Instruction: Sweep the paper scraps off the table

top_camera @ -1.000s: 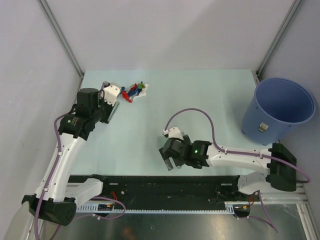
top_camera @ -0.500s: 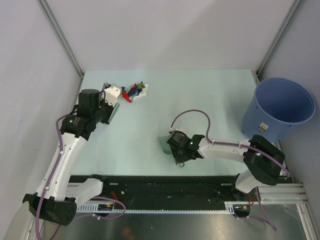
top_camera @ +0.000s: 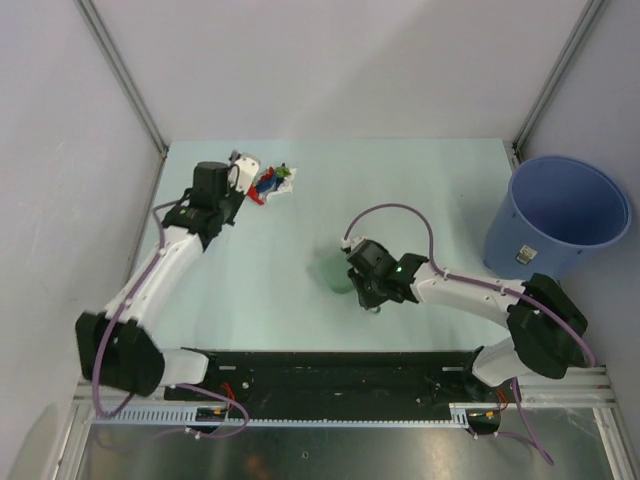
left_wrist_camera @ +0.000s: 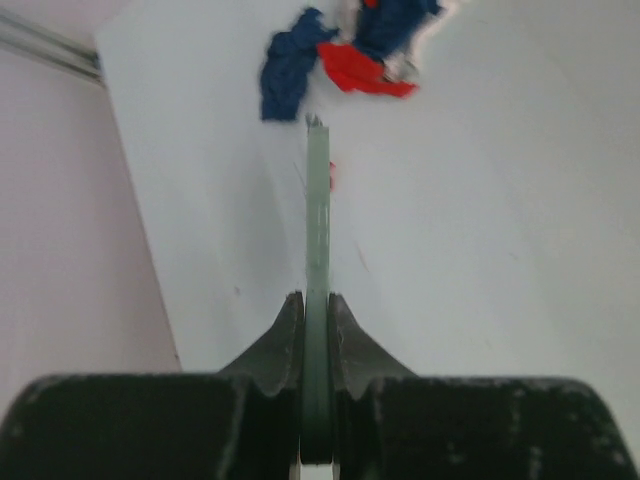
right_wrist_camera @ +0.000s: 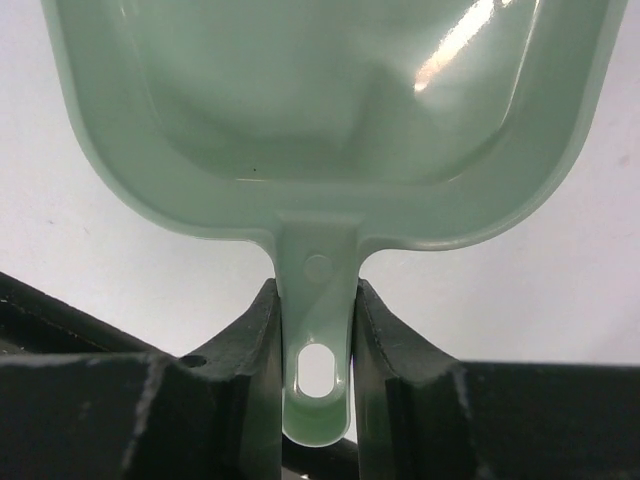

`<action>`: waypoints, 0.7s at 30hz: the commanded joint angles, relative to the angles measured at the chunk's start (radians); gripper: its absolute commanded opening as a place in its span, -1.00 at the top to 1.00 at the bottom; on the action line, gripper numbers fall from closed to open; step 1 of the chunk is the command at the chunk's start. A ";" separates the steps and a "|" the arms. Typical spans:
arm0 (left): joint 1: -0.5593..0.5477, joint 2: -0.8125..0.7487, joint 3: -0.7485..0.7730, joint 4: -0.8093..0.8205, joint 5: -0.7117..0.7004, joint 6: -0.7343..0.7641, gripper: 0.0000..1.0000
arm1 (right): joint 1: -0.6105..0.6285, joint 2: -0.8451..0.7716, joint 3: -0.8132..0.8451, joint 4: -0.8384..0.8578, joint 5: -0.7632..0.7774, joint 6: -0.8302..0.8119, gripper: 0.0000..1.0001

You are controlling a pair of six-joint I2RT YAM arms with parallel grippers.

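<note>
The paper scraps [top_camera: 270, 183], red, dark blue, green and white, lie bunched at the far left of the table [top_camera: 420, 190]. In the left wrist view the scraps [left_wrist_camera: 345, 50] sit just past the tip of a thin pale green sweeping tool [left_wrist_camera: 317, 220], seen edge-on. My left gripper [left_wrist_camera: 317, 300] is shut on that tool, and the left gripper [top_camera: 243, 190] is right beside the pile. My right gripper [right_wrist_camera: 317, 295] is shut on the handle of the pale green dustpan [right_wrist_camera: 320, 110]. The dustpan [top_camera: 335, 272] rests mid-table, left of the right gripper [top_camera: 357, 282].
A big round blue bucket [top_camera: 560, 215] stands off the table's right edge. Grey walls and metal frame posts [top_camera: 125, 75] enclose the far and side edges. The black base rail [top_camera: 330, 375] runs along the near edge.
My right gripper has closed on the dustpan handle and shifted slightly right and away. My left arm has swung farther out, bringing its tool up beside the scraps.
</note>
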 commanded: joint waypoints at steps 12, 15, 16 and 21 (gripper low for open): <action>0.001 0.468 0.266 0.446 -0.219 0.161 1.00 | -0.108 0.046 0.158 -0.068 -0.091 -0.322 1.00; 0.001 0.529 0.340 0.447 -0.159 0.161 0.99 | -0.123 0.057 0.158 -0.078 -0.094 -0.326 1.00; 0.004 0.544 0.367 0.446 -0.137 0.155 1.00 | -0.129 0.058 0.158 -0.080 -0.096 -0.326 1.00; 0.024 0.653 0.438 0.417 -0.038 0.063 1.00 | -0.157 0.057 0.158 -0.083 -0.114 -0.329 1.00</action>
